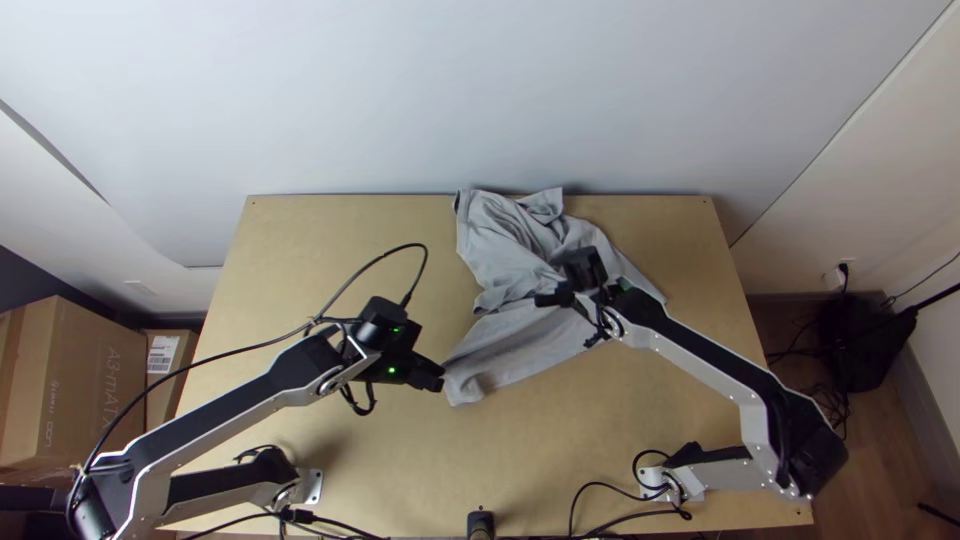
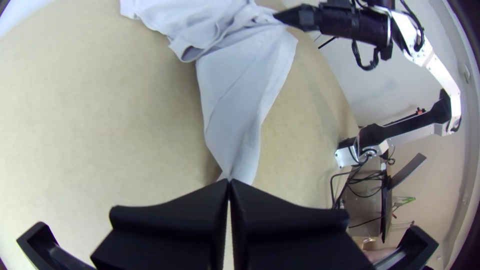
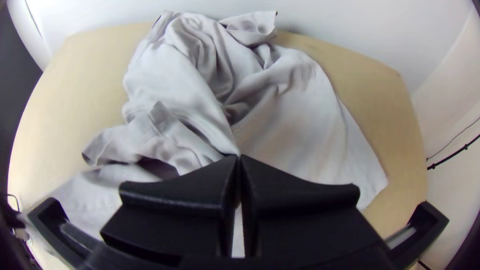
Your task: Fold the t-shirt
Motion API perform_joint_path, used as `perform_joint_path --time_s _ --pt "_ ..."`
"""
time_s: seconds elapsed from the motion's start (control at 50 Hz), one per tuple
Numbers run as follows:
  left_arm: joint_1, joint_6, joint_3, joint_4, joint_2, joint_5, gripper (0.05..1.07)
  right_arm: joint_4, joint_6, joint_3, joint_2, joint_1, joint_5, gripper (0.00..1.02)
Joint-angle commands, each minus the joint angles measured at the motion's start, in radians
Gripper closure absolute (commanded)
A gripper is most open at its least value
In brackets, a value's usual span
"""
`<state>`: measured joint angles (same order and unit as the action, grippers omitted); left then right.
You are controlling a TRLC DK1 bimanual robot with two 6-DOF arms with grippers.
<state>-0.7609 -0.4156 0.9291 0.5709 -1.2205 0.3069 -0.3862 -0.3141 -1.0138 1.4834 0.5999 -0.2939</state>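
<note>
**Left end effector (image 2: 230, 182) and right end effector (image 3: 239, 157) both pinch the t-shirt (image 1: 513, 347)**

Pressed together at the tips, the left end effector has a gathered point of grey cloth between its fingers, at the shirt's tail nearest the arms' bases in the top view. Whether that is hem or sleeve, I cannot tell. The right end effector is also closed, on a raised ridge near the shirt's middle.

From the left end effector, the cloth widens up and to the right in the top view, passes beneath the right arm (image 1: 690, 350) and ends in a corner on that side. Its crumpled upper part runs to the far edge of the bench (image 1: 300, 250). The long axis seems to slant from the near tail toward that edge, though bunching makes it uncertain. The left arm (image 1: 230, 420) is clearly nearer the tail, the right nearer the middle and right-hand corner, so the next move probably calls for drawing the two grips apart to straighten the cloth. Pulling unevenly could twist it.

Farther out at the left, a cardboard box (image 1: 85, 375) bears print, and a white label (image 1: 162, 354) sits beside it.
</note>
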Motion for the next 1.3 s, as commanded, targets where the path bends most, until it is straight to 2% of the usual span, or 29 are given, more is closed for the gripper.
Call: perform_joint_path --time_s 0.0,0.14,0.16,0.2,0.22,0.3,0.36,0.48,0.64,0.8,0.96,1.14,1.22,1.28 --pt "0.026 0.066 -0.052 0.038 0.046 0.017 1.05 -0.036 -0.029 0.090 -0.060 -0.003 0.027 1.00" --pt "0.034 0.087 -0.099 0.035 0.053 0.017 1.05 -0.039 -0.034 0.164 -0.063 -0.043 0.082 0.99" --pt "0.034 0.087 -0.104 0.034 0.055 0.017 1.05 -0.039 -0.034 0.165 -0.058 -0.049 0.084 0.95" --pt "0.034 0.083 -0.108 0.029 0.055 0.017 1.05 -0.042 -0.034 0.164 -0.052 -0.060 0.084 0.80" --pt "0.034 0.081 -0.110 0.029 0.055 0.017 1.05 -0.046 -0.033 0.161 -0.051 -0.066 0.084 0.78" --pt "0.032 0.075 -0.115 0.024 0.064 0.017 1.05 -0.046 -0.033 0.135 -0.051 -0.098 0.084 0.76" --pt "0.032 0.074 -0.116 0.023 0.072 0.017 1.05 -0.060 -0.029 0.096 -0.055 -0.121 0.084 0.71" --pt "0.037 0.074 -0.118 0.020 0.095 0.017 1.05 -0.177 -0.028 -0.074 -0.048 -0.130 0.098 0.65" --pt "0.035 0.070 -0.128 0.012 0.122 0.014 1.05 -0.266 -0.031 -0.310 0.040 -0.109 0.119 0.65" --pt "0.035 0.055 -0.136 0.011 0.141 0.012 1.05 -0.428 -0.033 -0.526 0.201 -0.083 0.119 0.65" --pt "0.034 0.044 -0.150 0.001 0.167 0.008 1.05 -0.461 -0.062 -0.549 0.245 -0.061 0.124 0.62" --pt "0.040 0.046 -0.161 0.000 0.180 0.006 1.05 -0.678 -0.164 -0.552 0.318 -0.117 0.265 0.62" --pt "0.041 0.047 -0.164 0.000 0.184 0.005 1.05 -0.796 -0.183 -0.551 0.337 -0.146 0.274 0.62" --pt "0.044 0.046 -0.164 0.000 0.187 0.005 1.05 -0.793 -0.169 -0.543 0.305 -0.147 0.272 0.62"
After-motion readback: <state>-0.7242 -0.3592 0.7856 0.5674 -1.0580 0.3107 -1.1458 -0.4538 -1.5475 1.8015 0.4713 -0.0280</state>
